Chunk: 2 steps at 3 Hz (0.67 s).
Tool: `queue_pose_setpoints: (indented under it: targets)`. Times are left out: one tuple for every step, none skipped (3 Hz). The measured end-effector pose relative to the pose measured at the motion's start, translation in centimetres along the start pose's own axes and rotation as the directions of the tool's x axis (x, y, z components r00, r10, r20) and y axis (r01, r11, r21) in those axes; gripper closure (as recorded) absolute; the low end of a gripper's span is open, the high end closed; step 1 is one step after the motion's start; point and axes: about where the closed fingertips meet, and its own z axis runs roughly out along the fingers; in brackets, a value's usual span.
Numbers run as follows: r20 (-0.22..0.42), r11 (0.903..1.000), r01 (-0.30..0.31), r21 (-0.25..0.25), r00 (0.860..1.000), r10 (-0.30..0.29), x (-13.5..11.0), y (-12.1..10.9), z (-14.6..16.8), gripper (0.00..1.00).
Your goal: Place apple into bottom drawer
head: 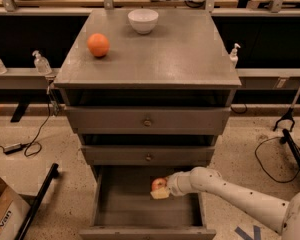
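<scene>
Gripper (160,191) around apple (158,183) in bottom drawer (121,205)

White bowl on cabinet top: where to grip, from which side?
Grip the white bowl by its rim from above, one finger inside, one outside: it stands upright, mouth up, with nothing touching it. The pincer is low in the open bottom drawer, shut on the apple.

Apple (159,184) in gripper (160,190), inside bottom drawer (124,201)

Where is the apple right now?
The apple is low centre in the camera view, held by the gripper in the open bottom drawer, near its back.
</scene>
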Motion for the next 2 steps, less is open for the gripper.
queue_pose_setpoints:
  targets:
    - [0.009,0.9994,0.002,0.035,1.000,-0.002,-0.6,-1.3,-1.0,1.00]
    - [-0.005,0.9989,0.013,0.045,1.000,-0.013,1.3,0.4,0.5,1.00]
